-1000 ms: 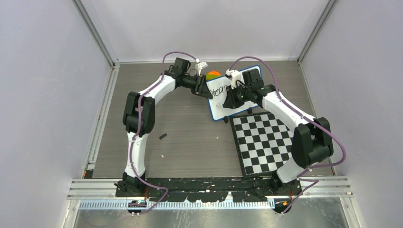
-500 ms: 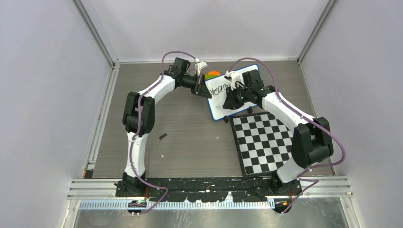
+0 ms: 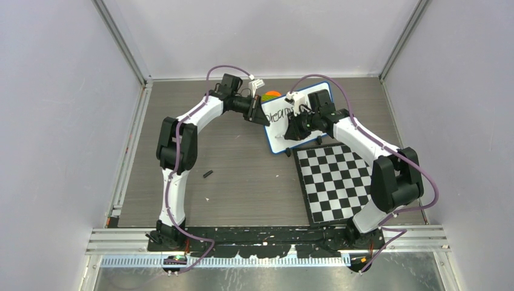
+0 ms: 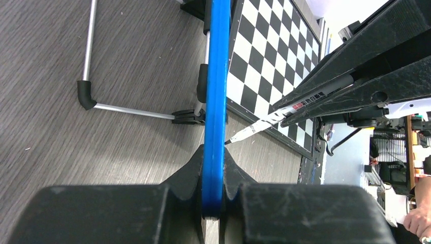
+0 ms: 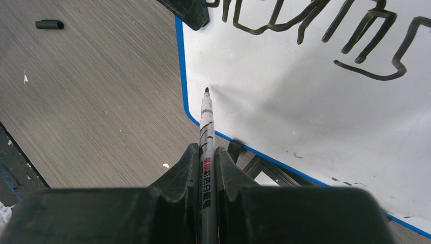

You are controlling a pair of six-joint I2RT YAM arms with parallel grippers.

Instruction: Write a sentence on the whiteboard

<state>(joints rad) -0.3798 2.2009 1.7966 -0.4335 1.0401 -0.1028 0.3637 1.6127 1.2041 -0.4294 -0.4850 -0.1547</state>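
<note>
The whiteboard [image 3: 279, 137] stands tilted at the far middle of the surface [image 3: 242, 176], just beyond the checkered board [image 3: 339, 182]. The left hand [image 4: 213, 168] is clamped on its blue left rim. The right hand [image 5: 207, 162] grips a marker [image 5: 206, 122], tip at the white face below the sentence [image 5: 315, 30].

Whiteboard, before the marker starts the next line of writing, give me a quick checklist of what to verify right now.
1. Is the left gripper shut on the whiteboard by its blue rim: ok.
2. Is the right gripper shut on the marker: ok.
3. Marker uncapped, tip aimed at the board: ok.
4. Tip actually touching the surface: cannot tell.
5. Blank white area at the tip, apart from the lettering: ok.
</note>
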